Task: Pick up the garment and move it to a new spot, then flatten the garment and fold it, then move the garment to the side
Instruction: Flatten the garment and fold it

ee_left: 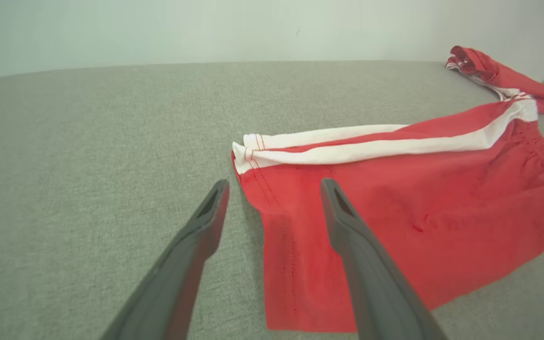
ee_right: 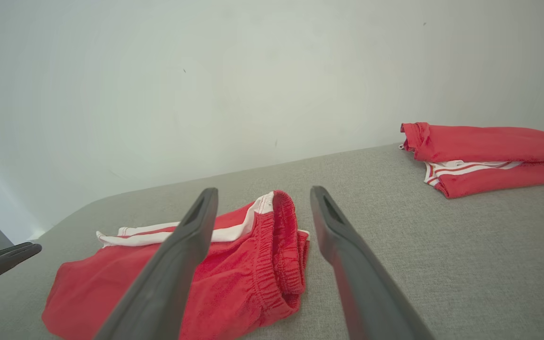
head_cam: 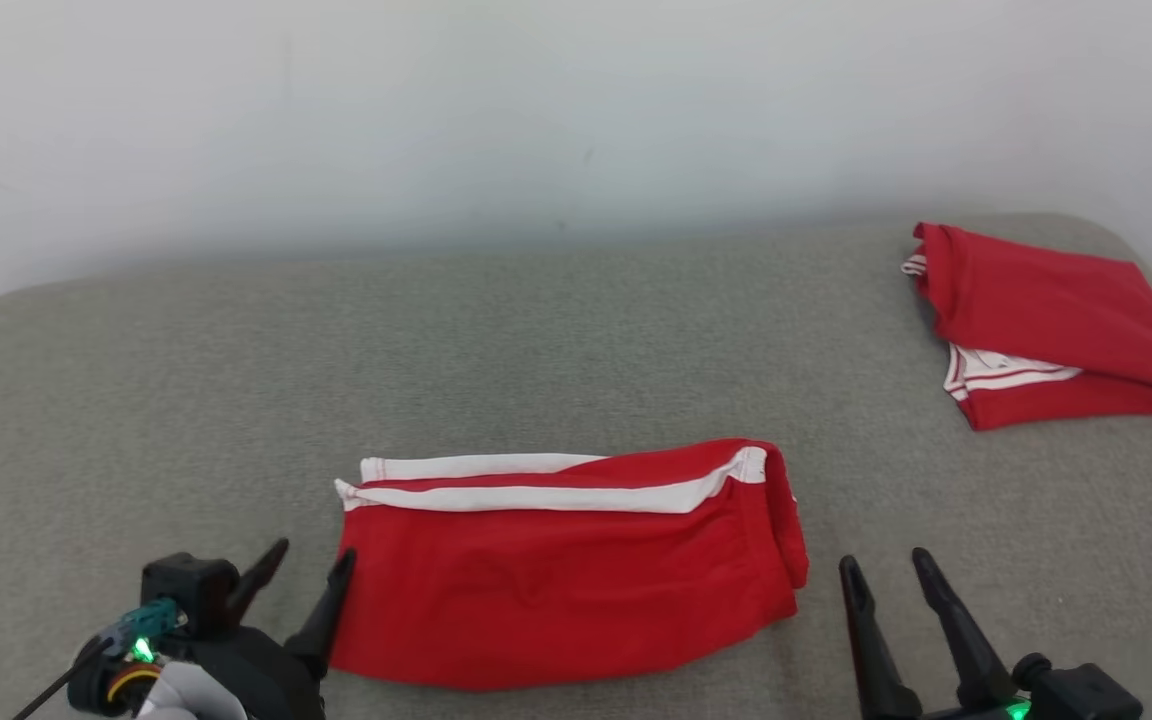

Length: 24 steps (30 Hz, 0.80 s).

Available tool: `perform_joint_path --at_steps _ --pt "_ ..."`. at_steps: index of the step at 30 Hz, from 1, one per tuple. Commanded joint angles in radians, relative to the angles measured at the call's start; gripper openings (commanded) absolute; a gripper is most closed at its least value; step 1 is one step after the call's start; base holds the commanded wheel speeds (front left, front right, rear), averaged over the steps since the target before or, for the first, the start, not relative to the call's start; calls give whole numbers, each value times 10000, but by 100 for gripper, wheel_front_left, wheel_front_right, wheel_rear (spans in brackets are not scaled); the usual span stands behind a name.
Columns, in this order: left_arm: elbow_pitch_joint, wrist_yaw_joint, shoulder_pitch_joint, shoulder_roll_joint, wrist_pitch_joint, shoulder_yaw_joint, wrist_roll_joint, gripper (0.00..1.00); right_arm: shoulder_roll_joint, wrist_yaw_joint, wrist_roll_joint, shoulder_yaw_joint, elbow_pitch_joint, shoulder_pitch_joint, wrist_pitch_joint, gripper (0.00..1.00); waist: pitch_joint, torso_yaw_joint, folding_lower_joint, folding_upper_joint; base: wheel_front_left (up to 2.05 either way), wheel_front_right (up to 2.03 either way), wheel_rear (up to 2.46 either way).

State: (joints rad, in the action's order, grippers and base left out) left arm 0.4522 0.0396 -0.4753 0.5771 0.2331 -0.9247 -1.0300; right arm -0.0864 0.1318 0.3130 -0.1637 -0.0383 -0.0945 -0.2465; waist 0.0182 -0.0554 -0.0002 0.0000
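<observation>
- My left gripper point(head_cam: 314, 550) is wide open, and it holds nothing.
- One of its fingers is over the bare grey worktop point(head_cam: 186, 400). The other finger is right at the left edge of the garment point(head_cam: 556, 590). I cannot tell if that finger touches the cloth.
- The garment is a pair of red shorts with white stripes. It lies folded and flat on the worktop, between my two grippers.
- Its white stripes run along the side far from the grippers. Its stretchy waistband is at the end next to my right gripper point(head_cam: 884, 557).
- My right gripper is wide open too, and it holds nothing. It is just beside the right end of the garment, over bare worktop, and does not touch the cloth.
- A second red garment point(head_cam: 1046, 310) with white trim lies folded far ahead and to the right of my right gripper, near the back corner of the worktop. It is well apart from the shorts.
- Behind the worktop is a plain pale wall point(head_cam: 536, 100).
</observation>
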Motion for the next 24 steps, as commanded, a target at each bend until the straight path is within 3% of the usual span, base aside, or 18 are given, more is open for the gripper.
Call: perform_joint_path --at_steps 1,4,7,14,19,24 --pt "-22 72 83 -9 122 113 244 100 -82 -19 -75 81 67 -105 8 100 -240 307 2 0 0 0 0" --pt "-338 431 224 -35 311 740 703 100 -79 -19 -99 347 184 -120 45 100 -375 574 2 0 0 0 0" --pt "-1192 757 618 -148 317 2103 1537 100 -85 -19 -136 623 270 -137 62 100 -462 806 2 0 0 0 0" --pt "-3085 990 2386 -686 317 5160 3687 100 -57 -19 -182 959 409 -257 92 100 -545 998 2 0 0 0 0" --pt "-3958 739 3599 -1394 319 6878 5062 100 -22 -19 -203 1152 381 -324 61 100 -570 977 2 0 0 0 0" --pt "-4200 384 4439 -1933 319 7738 5849 100 14 -19 -208 1244 275 -367 24 100 -579 925 2 0 0 0 0"
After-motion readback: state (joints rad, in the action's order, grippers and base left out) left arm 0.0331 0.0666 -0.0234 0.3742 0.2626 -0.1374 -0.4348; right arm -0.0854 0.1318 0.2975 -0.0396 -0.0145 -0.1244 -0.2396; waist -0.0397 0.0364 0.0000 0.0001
